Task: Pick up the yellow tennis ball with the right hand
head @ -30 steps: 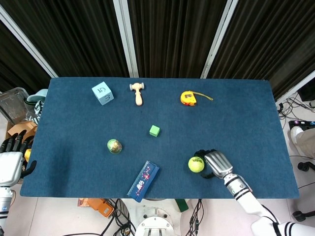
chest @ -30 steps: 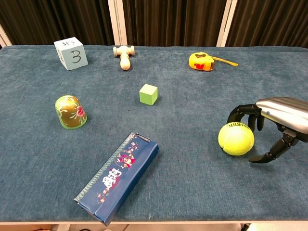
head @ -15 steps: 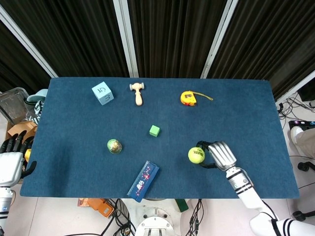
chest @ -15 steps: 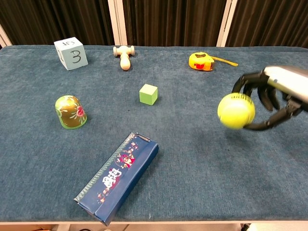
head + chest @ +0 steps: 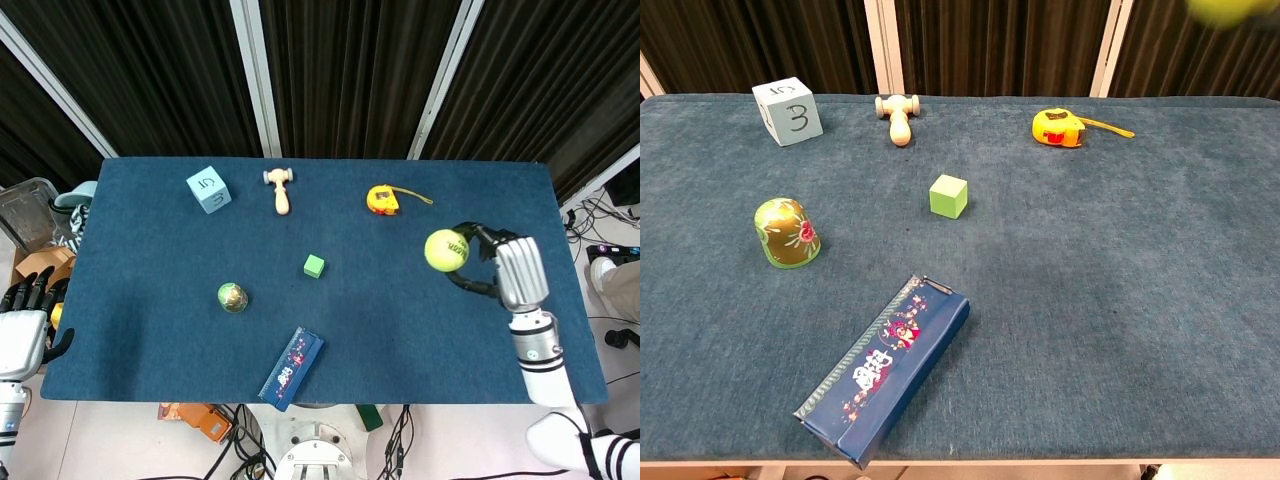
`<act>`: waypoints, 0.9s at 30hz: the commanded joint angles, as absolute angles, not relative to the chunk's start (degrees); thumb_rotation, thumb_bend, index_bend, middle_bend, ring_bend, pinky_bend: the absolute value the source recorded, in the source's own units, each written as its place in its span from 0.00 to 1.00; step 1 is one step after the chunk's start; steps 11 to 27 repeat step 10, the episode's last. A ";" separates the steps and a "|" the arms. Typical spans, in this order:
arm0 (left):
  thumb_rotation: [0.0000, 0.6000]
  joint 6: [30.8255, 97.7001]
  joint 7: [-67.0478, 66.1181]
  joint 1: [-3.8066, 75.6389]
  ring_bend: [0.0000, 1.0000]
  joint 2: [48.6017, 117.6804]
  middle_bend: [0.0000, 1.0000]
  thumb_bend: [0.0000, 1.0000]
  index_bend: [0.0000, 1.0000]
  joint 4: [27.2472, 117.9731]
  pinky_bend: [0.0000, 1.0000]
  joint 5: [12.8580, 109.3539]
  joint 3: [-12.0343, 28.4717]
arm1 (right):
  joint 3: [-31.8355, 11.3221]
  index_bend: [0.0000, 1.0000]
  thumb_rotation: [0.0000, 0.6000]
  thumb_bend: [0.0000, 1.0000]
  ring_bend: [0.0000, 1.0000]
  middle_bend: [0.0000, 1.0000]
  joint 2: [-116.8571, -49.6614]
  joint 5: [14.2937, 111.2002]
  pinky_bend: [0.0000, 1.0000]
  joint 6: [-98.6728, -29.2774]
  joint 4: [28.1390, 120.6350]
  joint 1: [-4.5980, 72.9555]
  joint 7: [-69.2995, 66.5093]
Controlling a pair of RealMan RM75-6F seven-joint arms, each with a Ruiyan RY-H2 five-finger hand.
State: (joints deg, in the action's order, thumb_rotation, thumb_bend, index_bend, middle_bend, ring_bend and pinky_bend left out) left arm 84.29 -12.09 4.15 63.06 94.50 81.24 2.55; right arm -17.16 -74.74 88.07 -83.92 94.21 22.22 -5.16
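The yellow tennis ball (image 5: 446, 250) is off the table, held up in the air over its right part by my right hand (image 5: 500, 268). The dark fingers (image 5: 477, 235) curl around the ball's right side. In the chest view only the ball's blurred lower edge (image 5: 1225, 8) shows at the top right corner, and the right hand itself is out of that frame. My left hand (image 5: 22, 320) hangs beside the table's left edge with nothing in it, its fingers apart.
On the blue table (image 5: 500, 200) lie an orange tape measure (image 5: 383, 199), a small green cube (image 5: 314, 265), a wooden mallet (image 5: 280, 188), a light-blue numbered cube (image 5: 208, 189), a green painted doll (image 5: 232, 297) and a dark-blue box (image 5: 291, 367).
The right hand closed on the ball and raised it off the table, carrying it up and toward the far right. In the chest view it rose almost out of frame. The left hand stayed still.
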 commanded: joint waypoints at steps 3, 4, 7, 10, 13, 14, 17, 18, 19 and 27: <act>1.00 84.24 -12.03 4.16 0.00 63.08 0.00 0.28 0.14 94.52 0.11 81.12 2.59 | -18.77 0.69 1.00 0.48 0.73 0.61 -72.60 86.93 0.70 -86.76 96.22 20.91 -7.03; 1.00 84.24 -12.08 4.15 0.00 63.08 0.00 0.28 0.14 94.50 0.11 81.13 2.58 | -18.80 0.69 1.00 0.48 0.73 0.61 -72.40 86.80 0.70 -87.08 96.27 20.73 -7.26; 1.00 84.29 -12.01 4.12 0.00 63.08 0.00 0.28 0.14 94.50 0.11 81.16 2.57 | -18.62 0.69 1.00 0.48 0.73 0.61 -72.12 86.45 0.70 -87.15 96.05 20.55 -7.92; 1.00 84.35 -12.03 4.09 0.00 63.08 0.00 0.28 0.14 94.50 0.11 81.11 2.60 | -18.44 0.69 1.00 0.48 0.73 0.61 -72.06 86.36 0.70 -86.87 95.76 20.74 -8.30; 1.00 84.35 -12.03 4.09 0.00 63.08 0.00 0.28 0.14 94.50 0.11 81.11 2.60 | -18.44 0.69 1.00 0.48 0.73 0.61 -72.06 86.36 0.70 -86.87 95.76 20.74 -8.30; 1.00 84.35 -12.03 4.09 0.00 63.08 0.00 0.28 0.14 94.50 0.11 81.11 2.60 | -18.44 0.69 1.00 0.48 0.73 0.61 -72.06 86.36 0.70 -86.87 95.76 20.74 -8.30; 1.00 84.35 -12.03 4.09 0.00 63.08 0.00 0.28 0.14 94.50 0.11 81.11 2.60 | -18.44 0.69 1.00 0.48 0.73 0.61 -72.06 86.36 0.70 -86.87 95.76 20.74 -8.30; 1.00 84.35 -12.03 4.09 0.00 63.08 0.00 0.28 0.14 94.50 0.11 81.11 2.60 | -18.44 0.69 1.00 0.48 0.73 0.61 -72.06 86.36 0.70 -86.87 95.76 20.74 -8.30; 1.00 84.35 -12.03 4.09 0.00 63.08 0.00 0.28 0.14 94.50 0.11 81.11 2.60 | -18.44 0.69 1.00 0.48 0.73 0.61 -72.06 86.36 0.70 -86.87 95.76 20.74 -8.30; 1.00 84.35 -12.03 4.09 0.00 63.08 0.00 0.28 0.14 94.50 0.11 81.11 2.60 | -18.44 0.69 1.00 0.48 0.73 0.61 -72.06 86.36 0.70 -86.87 95.76 20.74 -8.30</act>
